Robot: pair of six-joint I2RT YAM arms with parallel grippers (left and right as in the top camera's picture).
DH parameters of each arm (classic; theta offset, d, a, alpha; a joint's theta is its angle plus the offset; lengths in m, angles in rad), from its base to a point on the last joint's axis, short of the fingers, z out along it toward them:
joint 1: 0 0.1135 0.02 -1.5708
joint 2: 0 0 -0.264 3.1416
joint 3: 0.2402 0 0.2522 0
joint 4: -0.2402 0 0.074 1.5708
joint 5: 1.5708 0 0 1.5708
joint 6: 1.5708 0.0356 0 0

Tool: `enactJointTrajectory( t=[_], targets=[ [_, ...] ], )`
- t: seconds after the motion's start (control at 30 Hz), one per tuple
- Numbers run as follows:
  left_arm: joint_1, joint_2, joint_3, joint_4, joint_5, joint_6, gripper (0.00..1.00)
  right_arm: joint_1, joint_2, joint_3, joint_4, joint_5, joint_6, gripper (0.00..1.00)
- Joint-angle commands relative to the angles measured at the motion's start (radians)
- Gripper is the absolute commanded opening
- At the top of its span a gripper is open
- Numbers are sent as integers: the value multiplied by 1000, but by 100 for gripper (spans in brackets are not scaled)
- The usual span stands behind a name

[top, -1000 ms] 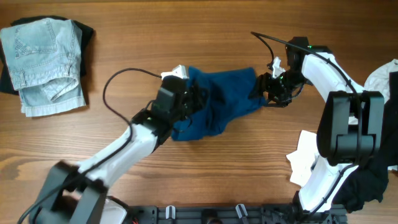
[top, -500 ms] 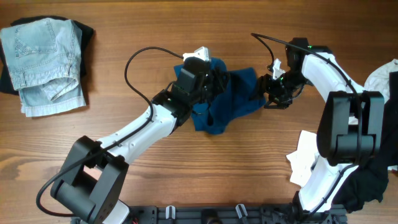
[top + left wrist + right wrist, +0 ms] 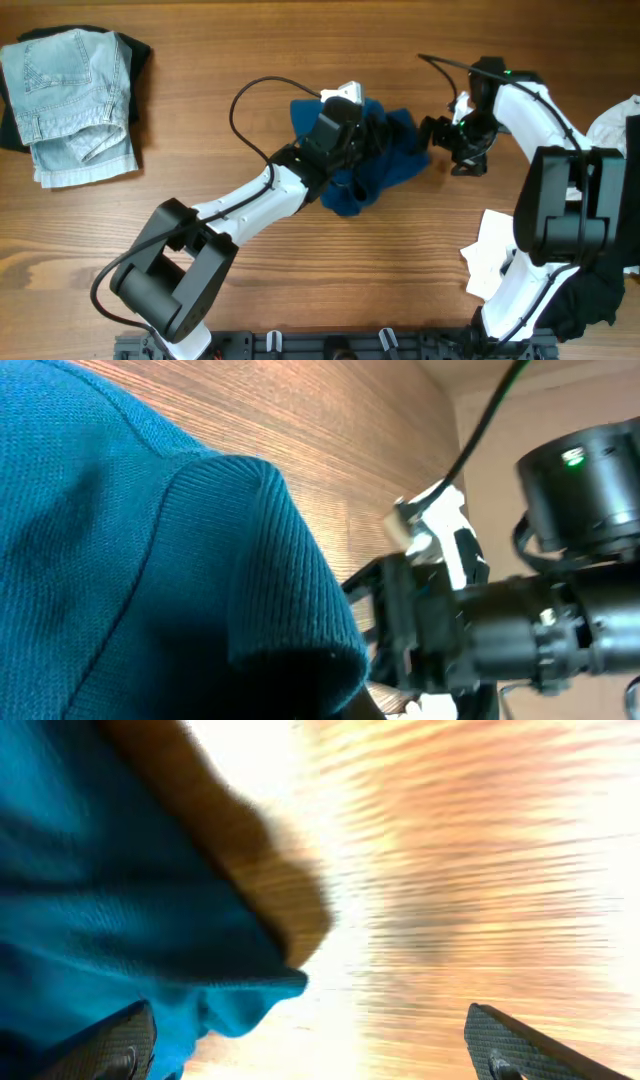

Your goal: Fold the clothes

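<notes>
On the table, dark blue shirt; bunched

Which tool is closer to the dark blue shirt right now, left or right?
Left. The left tool is shut on the dark blue shirt, with cloth bunched around it. The right tool stands open beside the shirt's edge, gripping nothing.
</notes>
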Motion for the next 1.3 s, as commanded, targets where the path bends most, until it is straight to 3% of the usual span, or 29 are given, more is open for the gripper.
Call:
enactJointTrajectory(
  t=[0.0,0.17,0.4,0.43,0.5,0.53,0.57,0.6,0.93,1.13,1.27],
  targets=[
    [-6,16,26,5,-18,26,4,-29,-17,92,-36,35,23,100],
    [-38,158,93,40,-22,25,4,-40,-17,266,-146,66,5,100],
    [-75,254,230,-15,5,87,4,-40,-17,305,-171,84,-6,100],
    [-80,254,239,-20,6,91,18,-40,-17,305,-170,84,-6,100],
    [-82,254,252,-42,6,93,59,-40,-17,305,-170,84,-6,100],
    [-82,254,253,-48,13,93,64,-40,-17,305,-170,84,-6,100],
    [-82,254,253,-52,28,93,89,-40,-17,305,-170,84,-6,100],
    [-82,254,253,-54,45,93,99,-40,-17,305,-170,84,-6,100],
    [-85,253,269,-54,82,93,99,-113,-17,306,-148,106,1,100],
    [-81,252,386,-63,86,104,99,-176,-17,306,-148,60,-6,100],
    [-74,250,500,-181,98,131,100,-177,-17,306,-144,60,-6,100]
  ],
)
